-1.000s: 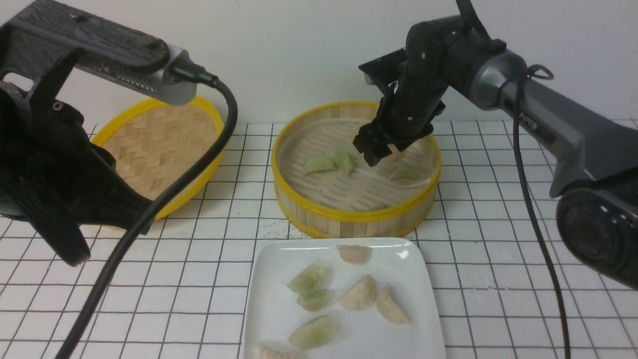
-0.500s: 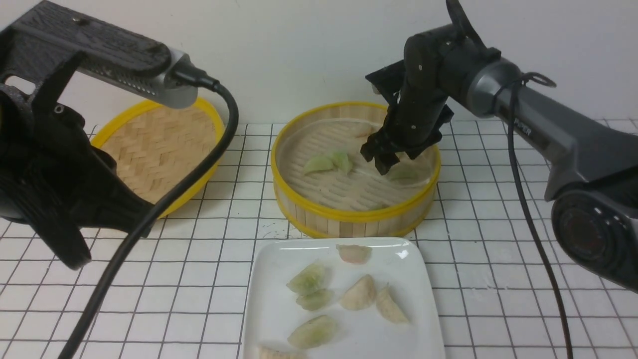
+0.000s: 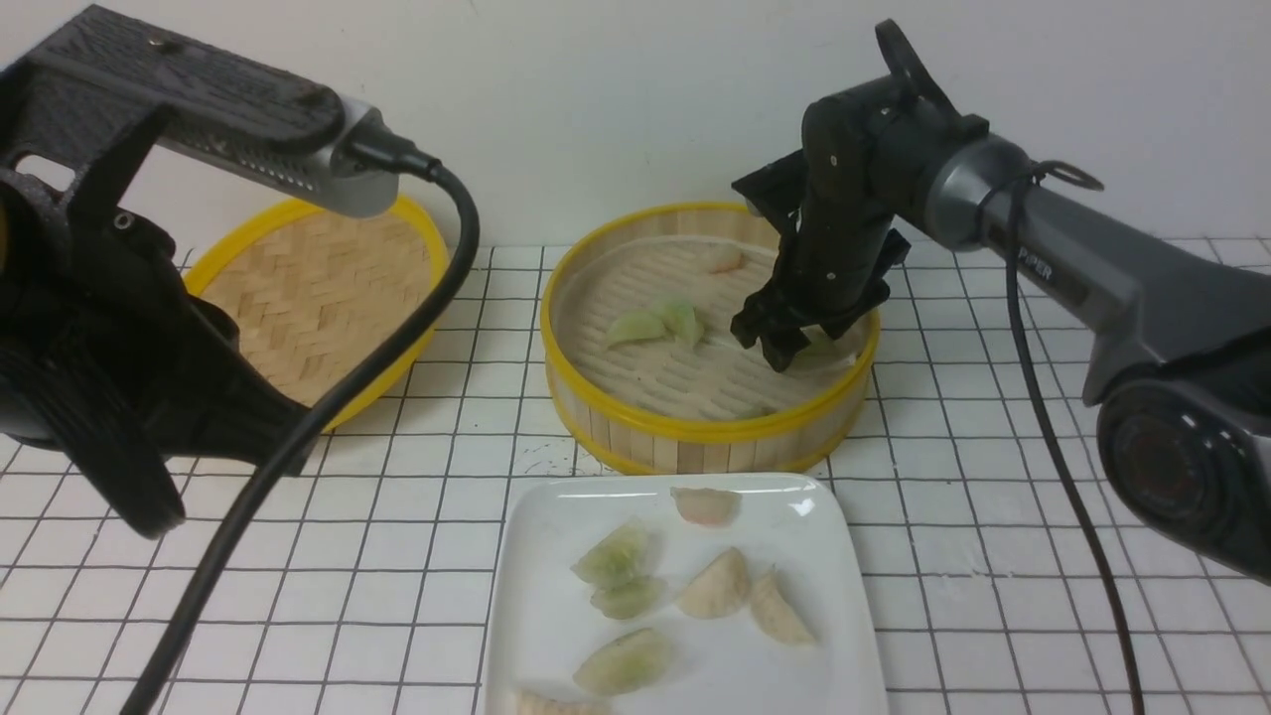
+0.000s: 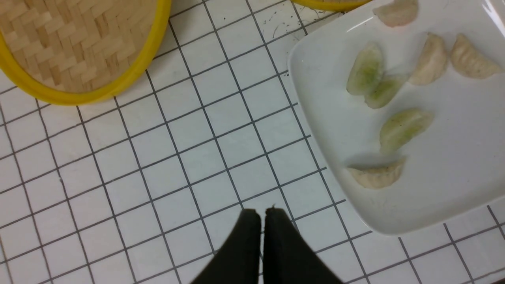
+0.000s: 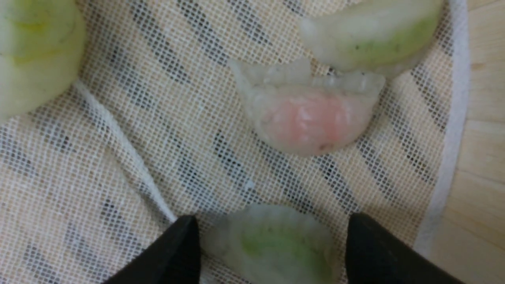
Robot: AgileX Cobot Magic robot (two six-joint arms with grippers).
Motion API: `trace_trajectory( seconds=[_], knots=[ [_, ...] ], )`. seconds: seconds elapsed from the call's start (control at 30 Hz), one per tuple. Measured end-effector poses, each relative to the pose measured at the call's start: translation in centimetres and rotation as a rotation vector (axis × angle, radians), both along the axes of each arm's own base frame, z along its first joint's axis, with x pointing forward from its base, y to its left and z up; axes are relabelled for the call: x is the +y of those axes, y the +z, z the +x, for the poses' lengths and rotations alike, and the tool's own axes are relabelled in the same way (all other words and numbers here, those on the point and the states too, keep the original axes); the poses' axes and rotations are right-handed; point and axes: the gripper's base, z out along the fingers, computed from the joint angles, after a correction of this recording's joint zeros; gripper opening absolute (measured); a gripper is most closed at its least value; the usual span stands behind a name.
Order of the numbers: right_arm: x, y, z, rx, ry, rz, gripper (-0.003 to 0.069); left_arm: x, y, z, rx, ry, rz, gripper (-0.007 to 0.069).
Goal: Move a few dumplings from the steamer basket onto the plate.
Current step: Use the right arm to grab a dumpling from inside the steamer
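**Right arm set to pick a green dumpling from the steamer**

The right arm's fingers stood spread inside the round bamboo-slat steamer basket with yellow rims. One finger was on each side of a pale green, translucent crescent dumpling lying on the mesh liner near the basket's right wall. They did not look to be pinching it yet. A pinkish dumpling lay just beyond.

Several dumplings already sat on the glossy white square plate in front of the basket. The left arm's fingers hung pressed together, empty, above the white tiled tabletop beside the plate.

It looked like another pick. Next the fingers would need to close gently on the soft skin, then lift clear of the rim.
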Motion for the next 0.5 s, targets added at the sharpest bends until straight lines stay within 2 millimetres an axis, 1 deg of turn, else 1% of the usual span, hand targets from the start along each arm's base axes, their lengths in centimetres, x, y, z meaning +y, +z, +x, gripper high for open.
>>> trace_trajectory(
  seconds=[0.07,0.1,0.2,0.27,0.33,0.43,0.47,0.5],
  knots=[
    [0.1,0.0,0.0,0.003,-0.001,0.011,0.0348,0.0,0.0,0.0,-0.001,0.000,0.001,-0.0006],
    [0.1,0.1,0.0,0.004,-0.002,0.015,0.0327,0.0,0.0,0.0,-0.001,0.000,0.001,-0.0006],
    [0.2,0.3,0.0,0.004,-0.008,0.024,0.0328,0.0,0.0,0.0,-0.001,0.000,0.001,-0.0006],
    [0.2,0.9,-0.1,-0.003,-0.029,0.044,0.0328,0.0,0.0,0.0,-0.001,0.000,0.002,-0.0006],
    [0.3,2.8,-0.6,-0.017,-0.050,0.091,0.0328,0.0,0.0,0.0,-0.001,0.001,0.002,-0.0006],
    [0.1,6.9,-1.9,-0.054,-0.057,0.155,0.0328,0.0,0.0,0.0,-0.001,0.001,0.002,-0.0006],
    [-0.2,9.3,-3.2,-0.067,-0.058,0.191,0.0328,0.0,0.0,0.0,-0.001,0.001,0.002,-0.0006],
    [-0.3,10.3,-3.8,-0.070,-0.058,0.206,0.0328,0.0,0.0,0.0,-0.001,0.001,0.002,-0.0006]
  ],
)
